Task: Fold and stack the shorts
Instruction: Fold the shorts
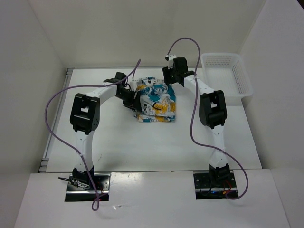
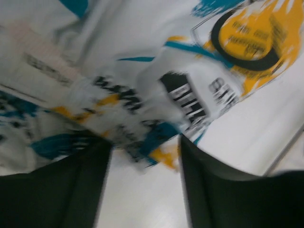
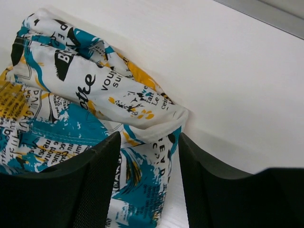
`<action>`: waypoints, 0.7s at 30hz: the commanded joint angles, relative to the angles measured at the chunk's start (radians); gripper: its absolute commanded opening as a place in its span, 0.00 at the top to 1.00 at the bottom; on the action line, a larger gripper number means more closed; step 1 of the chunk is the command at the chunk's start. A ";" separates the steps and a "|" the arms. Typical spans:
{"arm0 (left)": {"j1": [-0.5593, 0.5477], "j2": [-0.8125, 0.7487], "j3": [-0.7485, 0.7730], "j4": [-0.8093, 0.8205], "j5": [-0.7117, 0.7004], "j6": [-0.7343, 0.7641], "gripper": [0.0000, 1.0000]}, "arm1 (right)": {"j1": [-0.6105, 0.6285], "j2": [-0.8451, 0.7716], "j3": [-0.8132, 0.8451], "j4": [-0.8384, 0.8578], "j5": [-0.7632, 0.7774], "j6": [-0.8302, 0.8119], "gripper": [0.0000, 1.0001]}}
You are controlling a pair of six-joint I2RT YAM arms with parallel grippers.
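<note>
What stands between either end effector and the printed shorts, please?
Nothing visible does: the left end effector is at the left edge of the white cloth shorts printed yellow and teal, the right end effector at their far edge.

Slim white left arm (image 1: 84, 142) and right arm (image 1: 217, 142), bulky black joint housings (image 1: 85, 114), looping purple cables (image 1: 46, 114), matte black end effector fingers (image 3: 90, 190).
</note>
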 commanded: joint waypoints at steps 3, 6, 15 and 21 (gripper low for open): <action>0.002 0.031 0.032 -0.011 0.033 0.010 0.52 | -0.007 0.026 -0.004 0.028 -0.021 0.005 0.41; 0.002 0.031 0.005 -0.011 0.033 0.010 0.53 | -0.007 0.048 -0.004 0.006 -0.081 0.005 0.41; 0.002 0.031 0.005 -0.021 0.051 0.010 0.86 | -0.007 0.087 -0.033 0.019 -0.050 0.066 0.72; -0.018 -0.027 -0.038 -0.093 0.019 0.010 1.00 | -0.016 0.106 0.060 0.067 0.144 0.234 1.00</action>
